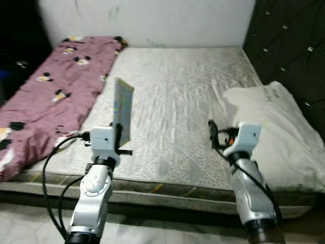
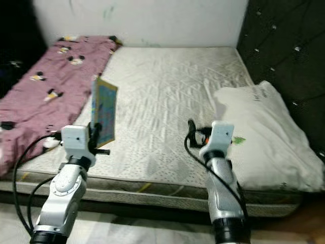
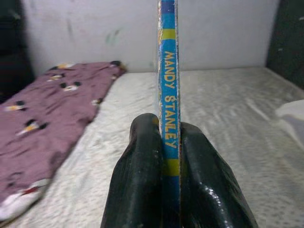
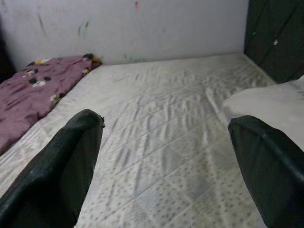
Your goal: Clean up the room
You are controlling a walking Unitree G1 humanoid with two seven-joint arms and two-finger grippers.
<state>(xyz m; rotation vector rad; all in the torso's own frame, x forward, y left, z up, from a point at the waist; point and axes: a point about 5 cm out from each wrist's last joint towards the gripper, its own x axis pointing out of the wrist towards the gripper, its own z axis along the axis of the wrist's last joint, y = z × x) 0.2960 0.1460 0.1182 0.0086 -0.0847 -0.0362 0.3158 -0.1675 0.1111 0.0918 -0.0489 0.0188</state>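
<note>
so the biggest thing before me is the mattress [image 1: 177, 101], a bare, quilted white surface that runs from the near edge up to the wall [image 1: 152, 20] at the back. along its left side lies a pink blanket [image 1: 56, 86] printed with small cartoon figures, rumpled and hanging a little over the near corner. on the right, against the dark padded headboard [image 1: 289, 46], sits a white pillow [image 1: 282, 132], lying flat on the mattress and somewhat askew.

then come my own arms. my left gripper [image 3: 164, 156] is clamped on a thin book [image 1: 123, 112], held upright by its lower edge above the near left part of the mattress, just beside the blanket's edge. in the left wrist view the two fingers [image 3: 137, 175] press on either side of its blue and yellow spine, which reads "mandy stanley". my right gripper [image 4: 166, 166] hangs above the near right part of the mattress, close to the pillow, with its fingers spread wide and nothing between them.

as for the tidying, i judge it is partway: the book is off the bed and in my grasp, but it is not yet put away anywhere. the middle of the mattress looks bare. the blanket is unfolded and the pillow crooked, so those may be left to do, along with finding a place for the book.
</note>
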